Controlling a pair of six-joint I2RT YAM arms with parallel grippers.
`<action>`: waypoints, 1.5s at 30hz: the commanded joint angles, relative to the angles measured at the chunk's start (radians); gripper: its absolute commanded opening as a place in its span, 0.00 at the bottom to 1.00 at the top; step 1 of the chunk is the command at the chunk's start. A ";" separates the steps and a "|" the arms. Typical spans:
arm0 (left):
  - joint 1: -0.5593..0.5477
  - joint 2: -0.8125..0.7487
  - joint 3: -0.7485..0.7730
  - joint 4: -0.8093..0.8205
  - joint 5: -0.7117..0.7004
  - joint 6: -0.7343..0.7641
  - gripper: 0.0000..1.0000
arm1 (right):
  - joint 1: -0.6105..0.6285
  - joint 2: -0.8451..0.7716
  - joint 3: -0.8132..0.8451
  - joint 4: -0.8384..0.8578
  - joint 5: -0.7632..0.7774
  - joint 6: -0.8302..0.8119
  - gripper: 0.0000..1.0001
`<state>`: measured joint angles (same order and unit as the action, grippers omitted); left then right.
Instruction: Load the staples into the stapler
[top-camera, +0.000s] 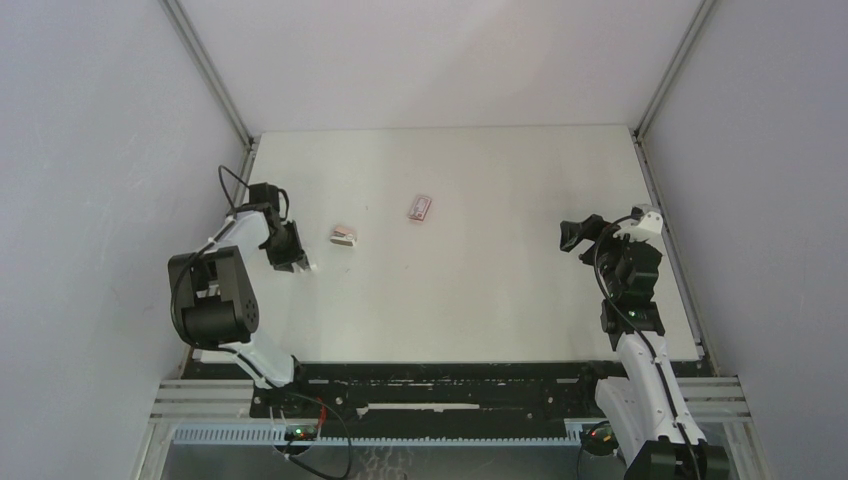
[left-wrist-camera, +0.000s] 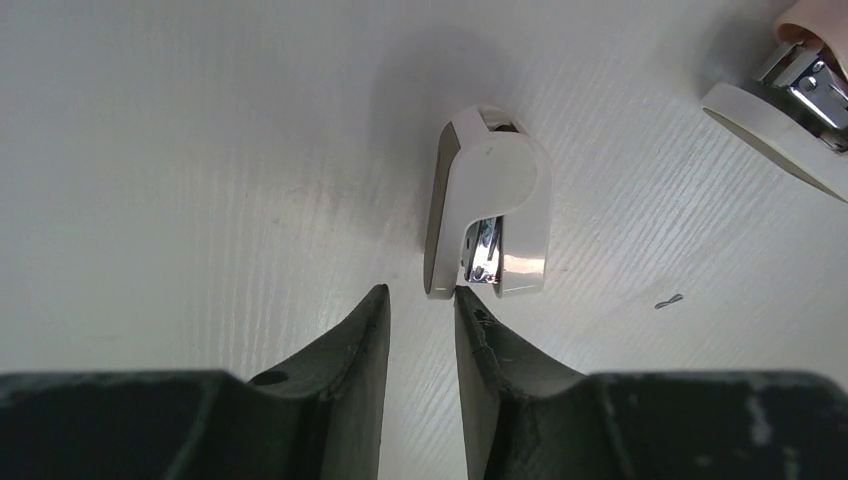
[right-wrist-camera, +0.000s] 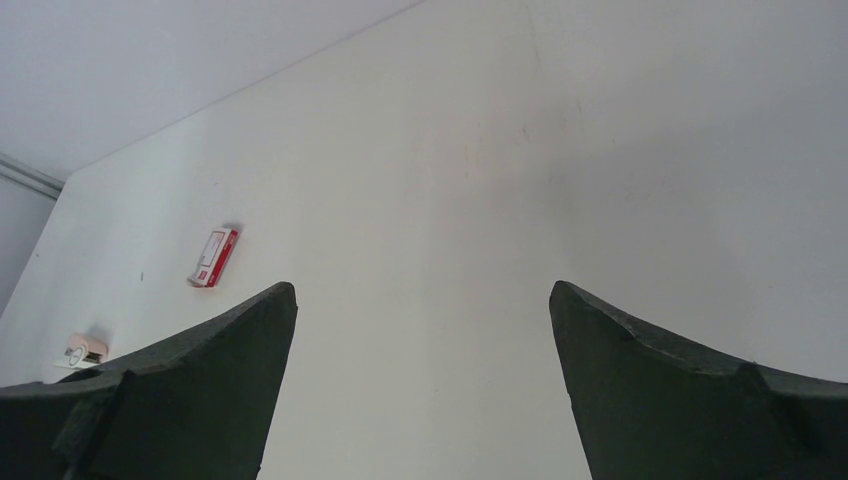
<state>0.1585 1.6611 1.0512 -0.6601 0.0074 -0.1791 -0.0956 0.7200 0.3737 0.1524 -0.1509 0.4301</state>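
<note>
A white mini stapler (left-wrist-camera: 490, 210) lies on the table just beyond my left gripper (left-wrist-camera: 422, 295), whose fingers stand a narrow gap apart with nothing between them; its right fingertip almost touches the stapler's near end. From above, that stapler (top-camera: 311, 267) sits beside the left gripper (top-camera: 292, 255). A second mini stapler, white and pink (top-camera: 344, 236), lies further right and also shows in the left wrist view (left-wrist-camera: 790, 90). The pink-red staple carton (top-camera: 420, 207) lies mid-table, and it shows in the right wrist view (right-wrist-camera: 214, 257). No staple strips show. My right gripper (top-camera: 575, 237) is wide open and empty.
A single bent loose staple (left-wrist-camera: 668, 301) lies on the table right of the white stapler. The white table (top-camera: 480, 290) is walled by grey panels on the left, right and back. The pink stapler shows at the left edge of the right wrist view (right-wrist-camera: 82, 352).
</note>
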 joint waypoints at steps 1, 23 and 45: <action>-0.003 -0.009 0.048 0.010 -0.033 0.019 0.34 | 0.006 -0.016 0.014 0.011 0.018 -0.010 0.96; -0.014 0.067 0.047 0.024 0.007 0.029 0.26 | 0.018 -0.013 0.014 0.011 0.028 -0.005 0.96; -0.525 -0.297 0.041 0.114 0.353 -0.107 0.00 | 0.387 0.199 0.164 -0.062 -0.172 -0.020 0.89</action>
<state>-0.2405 1.2945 1.0481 -0.5743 0.1196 -0.2211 0.1230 0.9016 0.4469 0.1162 -0.2615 0.4370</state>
